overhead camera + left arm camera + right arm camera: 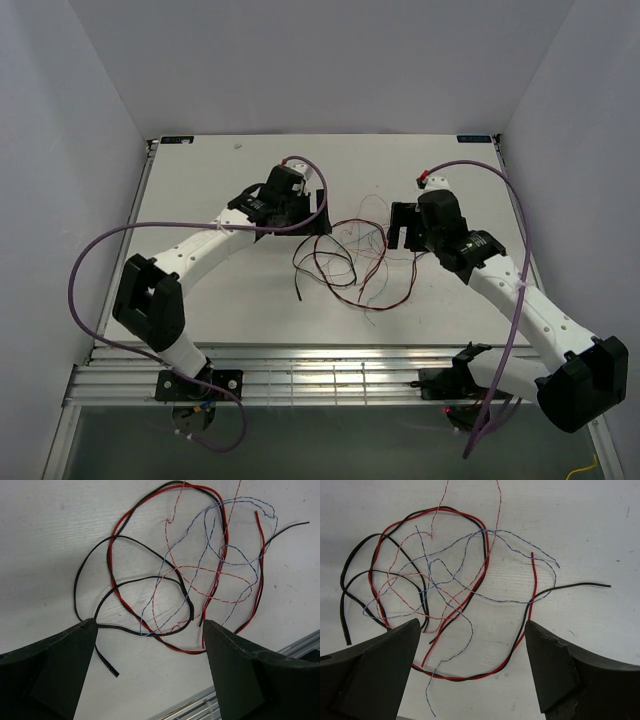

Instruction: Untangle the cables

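The cables (350, 258) lie in a loose tangle on the white table between my two grippers. In the left wrist view I see a black cable (76, 585), a red cable (261, 550), a thin pink twisted wire (200, 567) and a thin blue-grey wire (245, 500), all looped over one another. The right wrist view shows the red cable (534, 580), a black cable (585, 584), the blue-grey wire (520, 547) and the pink wire (498, 505). My left gripper (310, 215) (150, 650) is open and empty at the tangle's left. My right gripper (403, 226) (470, 650) is open and empty at its right.
Aluminium rails (300, 380) run along the table's near edge and also show in the left wrist view (300, 645). White walls enclose the table on the left, back and right. The arms' purple hoses (100, 250) arch over both sides.
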`<state>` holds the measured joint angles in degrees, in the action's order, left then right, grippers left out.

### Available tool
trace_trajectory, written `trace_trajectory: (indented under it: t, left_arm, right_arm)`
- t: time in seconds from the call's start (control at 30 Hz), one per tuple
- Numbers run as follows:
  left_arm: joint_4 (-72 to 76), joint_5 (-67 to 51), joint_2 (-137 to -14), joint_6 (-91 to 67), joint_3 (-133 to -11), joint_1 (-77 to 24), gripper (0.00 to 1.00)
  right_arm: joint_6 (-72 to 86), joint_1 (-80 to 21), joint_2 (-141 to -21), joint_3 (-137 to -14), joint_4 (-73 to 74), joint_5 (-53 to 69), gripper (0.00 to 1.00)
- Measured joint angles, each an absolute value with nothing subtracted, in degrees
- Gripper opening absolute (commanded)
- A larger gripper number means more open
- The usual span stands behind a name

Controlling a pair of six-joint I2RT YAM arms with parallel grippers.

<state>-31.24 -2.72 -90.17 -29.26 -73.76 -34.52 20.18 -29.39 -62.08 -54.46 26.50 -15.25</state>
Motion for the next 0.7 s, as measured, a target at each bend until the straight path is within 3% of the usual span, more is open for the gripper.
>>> trace_trajectory:
  t: [0.47,0.57,0.7]
  left_arm:
    - [-29.1,-13.0,-108.9,-29.2,-84.6,-36.7,0.94]
    - [-29.3,-13.2,-112.3,-30.1,-86.1,-37.0,0.81]
    - [-30.1,-14.0,-116.1,-30.7,-87.7,-37.4,0.49]
  right_arm:
    - [19.5,-29.2,-70.7,-56.1,26.0,-11.2,0.90]
    - [19.6,-29.0,-70.7,-56.1,25.9,-11.4,0.90]
    - [18.5,-28.8,-70.9,-56.2,25.1,-11.4,0.90]
